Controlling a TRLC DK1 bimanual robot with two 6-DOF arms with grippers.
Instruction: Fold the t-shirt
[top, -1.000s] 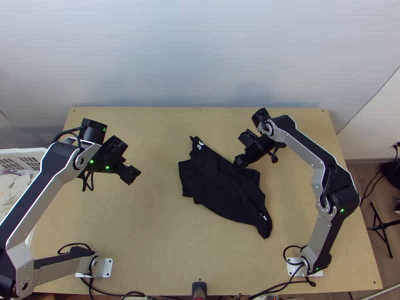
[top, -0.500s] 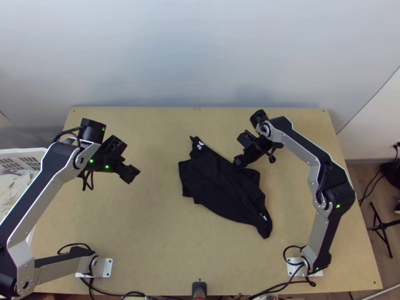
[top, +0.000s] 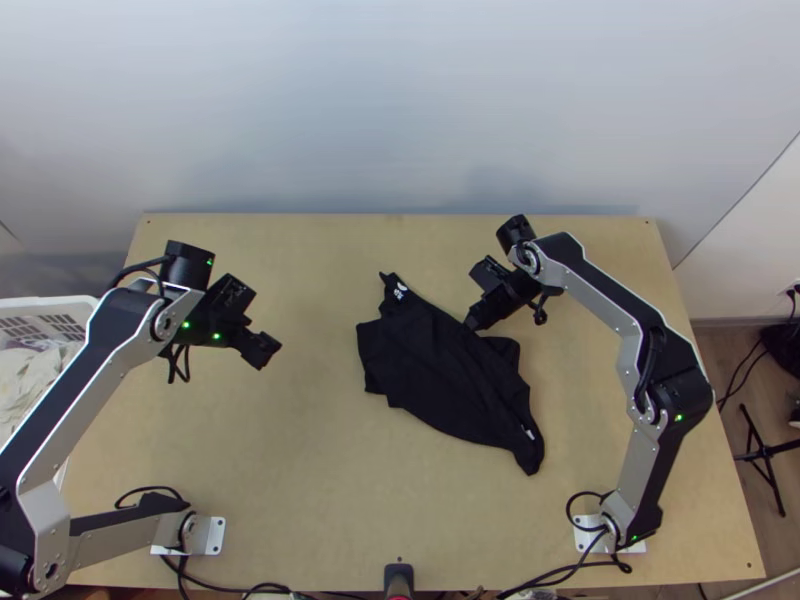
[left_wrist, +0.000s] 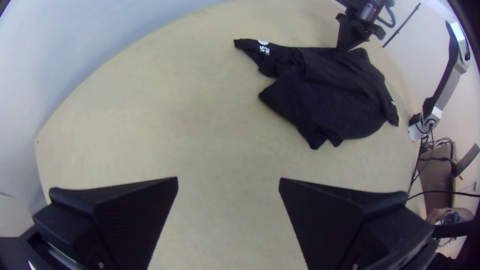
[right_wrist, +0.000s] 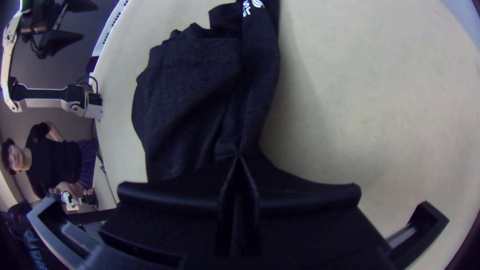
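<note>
While a light wooden table (top: 280, 480) spans the space between two robot bases, the left arm (top: 75, 385), cut off at the top view's left edge, reaches up one side and the right arm (top: 612, 295) bends in from the other. Between the grippers, right of the table's middle, a black t-shirt (top: 435, 370) lies crumpled and partly folded over itself, its dark layers hard to count and its neckline impossible to make out. At the top view's left edge, a white slotted basket (top: 50, 325), also cut off, holds pale cloth (top: 25, 375). Above bare wood, well apart from the garment, the left gripper (top: 267, 350) stands wide open. Opposite, the right gripper (top: 473, 322) is closed on the garment's edge, with creases running to its meeting fingertips in the right wrist view; whether it grips hem or sleeve cannot be told. White print (top: 400, 291) marks the narrow far corner, cropped by the right wrist view's edge, and a smaller white mark (top: 530, 434) shows near the opposite end.
</note>
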